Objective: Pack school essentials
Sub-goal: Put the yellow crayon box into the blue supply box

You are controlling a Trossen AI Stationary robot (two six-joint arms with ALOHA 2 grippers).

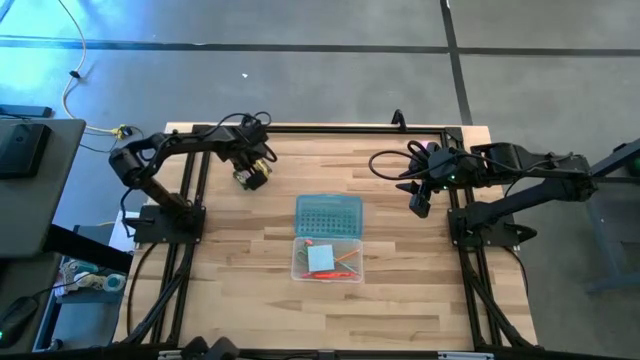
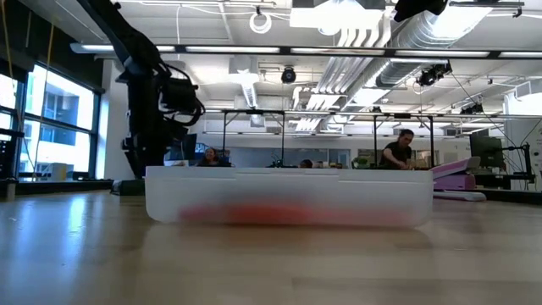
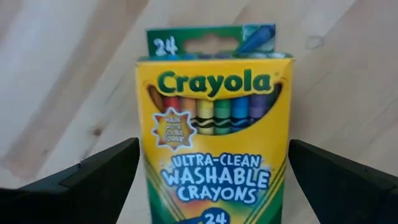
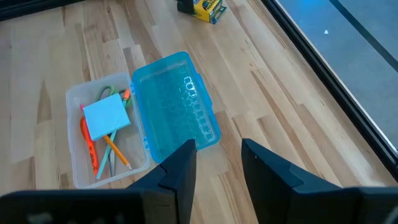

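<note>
My left gripper (image 1: pixel 252 176) is near the table's far left and is open around the yellow-green crayon box (image 3: pixel 214 124), which the right wrist view also shows as the crayon box (image 4: pixel 207 7). At the table's middle lies the clear case tray (image 1: pixel 300 268) with its teal lid (image 1: pixel 328 214) folded open toward the far edge. In the tray lie a light-blue note pad (image 4: pixel 106 118), an orange pen (image 4: pixel 87 140), an orange pencil (image 4: pixel 116 151) and something green (image 4: pixel 106 93). My right gripper (image 1: pixel 420 205) hangs open at the far right and touches nothing. My left gripper has the crayon box between its two open fingers (image 3: pixel 106 177), one beside each long side edge (image 3: pixel 144 171) of the box's lower half. The printed front faces the wrist camera and the flap end (image 3: pixel 211 40) points away from the wrist. The table behind it looks blurred, but the box seems to rest on the table.
Black frame rails (image 1: pixel 330 128) run along the table's far edge and down both sides. Bare wood lies between the crayon box and the case (image 2: pixel 288 199), and on the near side of the case. People sit in the room beyond the table (image 2: pixel 398 148).
</note>
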